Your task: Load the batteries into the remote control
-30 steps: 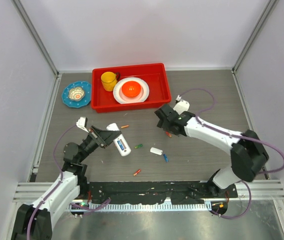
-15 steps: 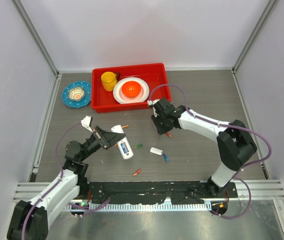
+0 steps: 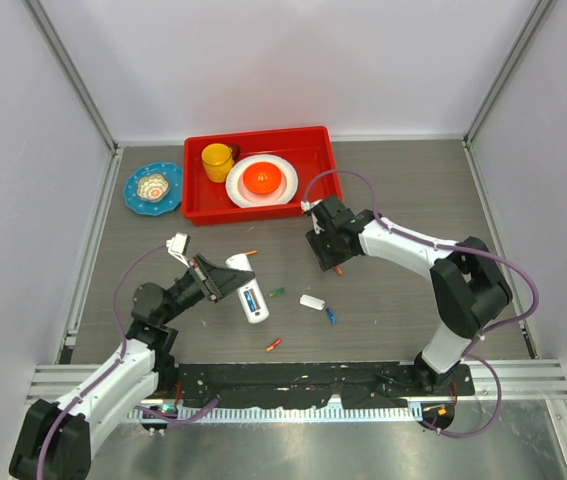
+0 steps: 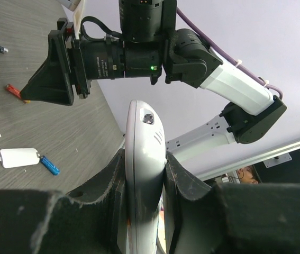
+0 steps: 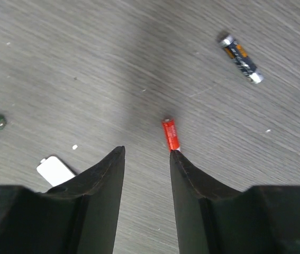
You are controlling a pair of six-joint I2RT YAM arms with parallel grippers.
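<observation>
At lower left of the top view, the left claw (image 3: 225, 281) is clamped on the remote control (image 3: 250, 296), its fingers (image 4: 179, 182) pressing the handset's front and back. To the right of it, a green battery (image 3: 277, 292) lies on the table (image 3: 413, 330). Then comes a small white cover (image 3: 312, 301) with a blue battery (image 3: 330, 316) just beside it, and an orange battery (image 3: 274, 345) lies nearer the bottom edge. At frame centre the right claw (image 5: 146, 151) points down at the table, jaws partly apart with nothing between them. A red battery (image 5: 170, 135) lies right at the tip of one finger.
</observation>
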